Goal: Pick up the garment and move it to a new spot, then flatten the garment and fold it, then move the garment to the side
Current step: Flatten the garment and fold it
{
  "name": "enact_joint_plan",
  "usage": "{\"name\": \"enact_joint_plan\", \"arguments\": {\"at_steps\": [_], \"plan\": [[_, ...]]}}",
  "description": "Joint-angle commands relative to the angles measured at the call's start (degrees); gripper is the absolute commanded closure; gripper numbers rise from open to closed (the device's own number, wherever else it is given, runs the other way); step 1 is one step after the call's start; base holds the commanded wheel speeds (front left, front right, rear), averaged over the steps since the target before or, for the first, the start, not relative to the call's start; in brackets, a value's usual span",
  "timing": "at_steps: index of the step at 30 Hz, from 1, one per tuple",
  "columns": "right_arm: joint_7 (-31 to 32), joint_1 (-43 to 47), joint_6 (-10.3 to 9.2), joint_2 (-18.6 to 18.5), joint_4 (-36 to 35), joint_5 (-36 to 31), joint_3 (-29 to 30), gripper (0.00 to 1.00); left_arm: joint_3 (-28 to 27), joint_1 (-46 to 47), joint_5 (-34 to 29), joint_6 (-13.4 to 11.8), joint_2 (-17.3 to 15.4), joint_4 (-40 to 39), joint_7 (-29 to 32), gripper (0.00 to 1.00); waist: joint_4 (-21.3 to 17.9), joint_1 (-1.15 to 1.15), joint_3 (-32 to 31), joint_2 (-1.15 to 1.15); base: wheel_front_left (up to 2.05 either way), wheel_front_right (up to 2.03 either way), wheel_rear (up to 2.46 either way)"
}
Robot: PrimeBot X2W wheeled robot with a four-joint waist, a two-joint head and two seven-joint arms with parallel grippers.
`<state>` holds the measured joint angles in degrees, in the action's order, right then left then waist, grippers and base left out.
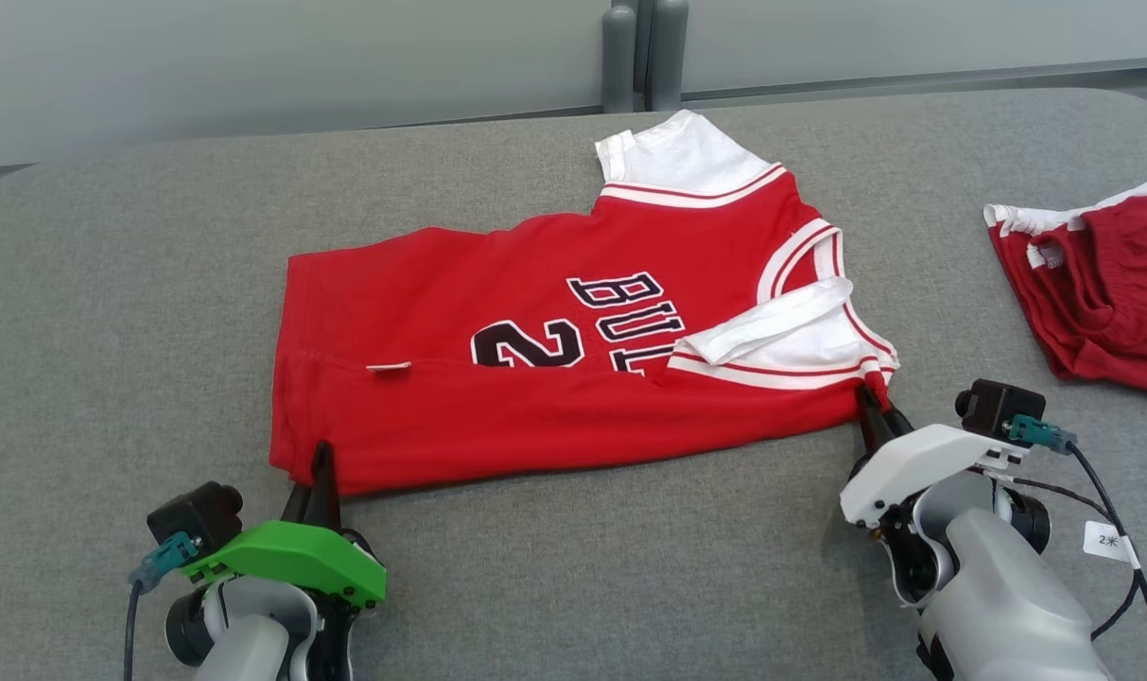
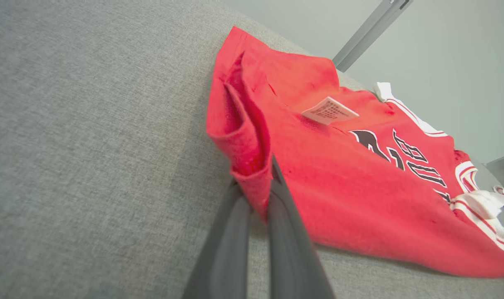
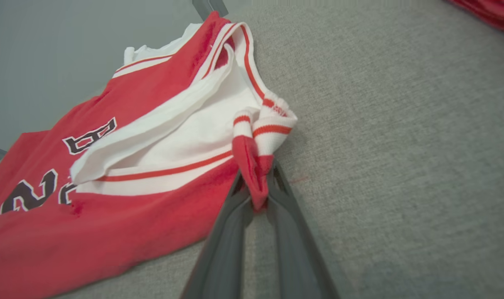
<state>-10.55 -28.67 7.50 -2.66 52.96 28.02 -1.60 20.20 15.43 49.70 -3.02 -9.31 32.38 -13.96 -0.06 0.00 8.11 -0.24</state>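
Red short-sleeved basketball jersey w/ white trim (image 1: 535, 397) flat on grey fabric tabletop (image 1: 110, 312) — near edge pinched at both ends.
L gripper (image 1: 320, 463) clamped on hem corner, R gripper (image 1: 874, 409) clamped on striped armhole corner — jersey spans betw. them.

The light was bright, soft and even, coming from above. The jersey (image 1: 554, 378) cast only a thin dark shadow along its near edge on the table (image 1: 110, 312), and each arm left a faint patch of shade beside it. The matte grey cloth showed no glare. The head view was sharp from the table's near edge to its far edge. In the wrist views, the left gripper (image 2: 256, 176) and the right gripper (image 3: 256, 172) were blurred toward the bottom edge and stretched wide by the lens. The red there was oversaturated, with little weave visible.
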Motion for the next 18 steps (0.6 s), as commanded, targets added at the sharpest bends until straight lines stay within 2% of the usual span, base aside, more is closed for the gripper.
{"name": "enact_joint_plan", "arguments": {"at_steps": [1, 5, 11, 18], "plan": [[-0.76, -0.37, -0.02, -0.44, -0.37, -0.15, 0.1, 1.0, -0.16, -0.24, -0.16, 0.45, -0.53, -0.41, -0.34, 1.0, 0.02, 0.0, -0.21, 0.24, 0.0, 0.0, 0.0], [-1.38, 1.94, -0.02, -0.87, -4.35, 1.84, 0.78, 1.0, -0.52, -1.71, 0.05, 1.2, -0.8, -3.05, -0.6, 1.0, 0.01, 0.0, -0.97, 0.24, 0.0, 0.0, 0.0], [0.89, 8.87, -0.06, -2.85, -13.93, 2.76, 2.64, 1.0, -0.42, -5.89, 0.27, 0.24, -2.15, -7.87, 0.0, 1.0, -0.35, 0.0, -2.04, 0.24, 0.0, 0.0, 0.0], [4.82, 18.76, -0.07, -1.91, -23.8, 0.57, 7.79, 1.0, 0.31, -12.09, 1.78, -1.06, -2.22, -11.02, 1.98, 1.0, -0.5, 0.0, -2.39, 0.24, 0.0, 0.0, 0.0]]}}
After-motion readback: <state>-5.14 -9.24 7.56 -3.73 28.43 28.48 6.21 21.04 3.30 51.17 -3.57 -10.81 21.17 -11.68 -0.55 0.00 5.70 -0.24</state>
